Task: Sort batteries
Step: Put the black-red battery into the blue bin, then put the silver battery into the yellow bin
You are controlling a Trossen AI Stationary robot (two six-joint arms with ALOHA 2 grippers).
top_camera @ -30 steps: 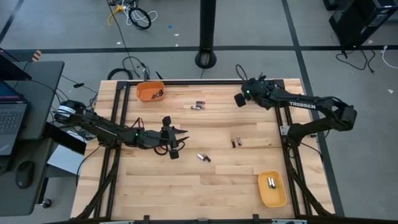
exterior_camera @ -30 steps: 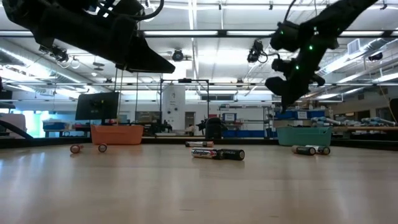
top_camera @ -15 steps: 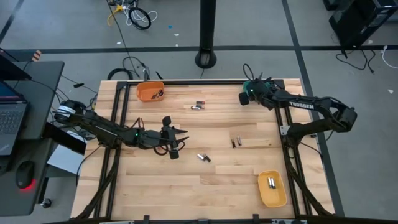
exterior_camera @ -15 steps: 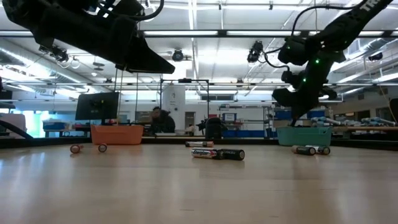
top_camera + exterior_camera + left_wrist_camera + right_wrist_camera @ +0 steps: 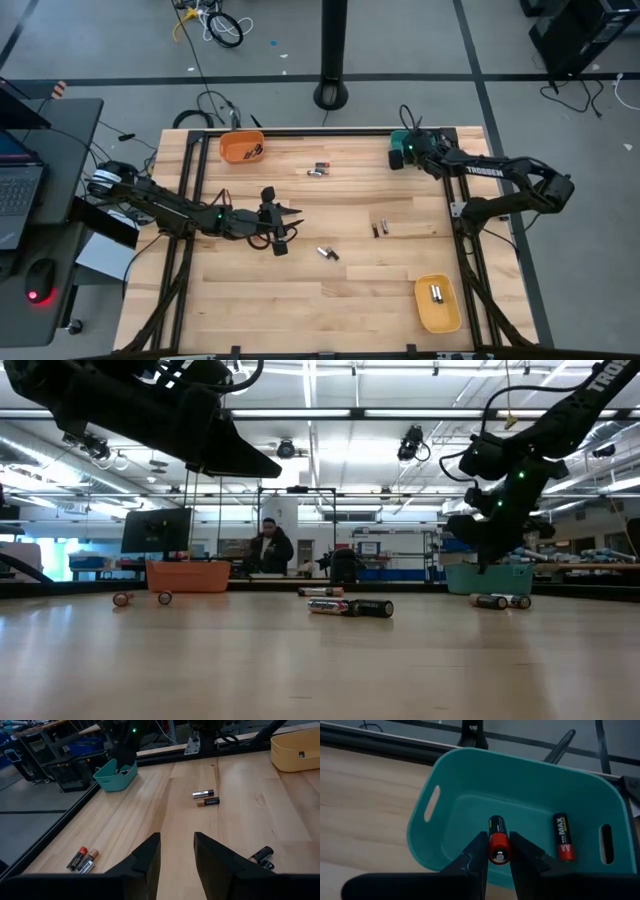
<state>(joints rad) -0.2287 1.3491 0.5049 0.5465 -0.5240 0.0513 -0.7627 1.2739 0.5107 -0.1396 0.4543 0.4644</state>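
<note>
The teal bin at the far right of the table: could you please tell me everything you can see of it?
The teal bin is a small, rounded rectangular tub of smooth plastic, with a slot handle cut in each end wall. It sits upright on the wooden table at its far right corner. One red and black battery lies flat on its floor. The right claw hangs above it, shut on a second red and black battery, not touching the bin.

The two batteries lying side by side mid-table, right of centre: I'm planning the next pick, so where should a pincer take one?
Grip the black battery with the copper end across its round middle, coming straight down from above. It lies flat on the wooden table, beside the silver-and-black battery, so one finger must slip between them.
</note>
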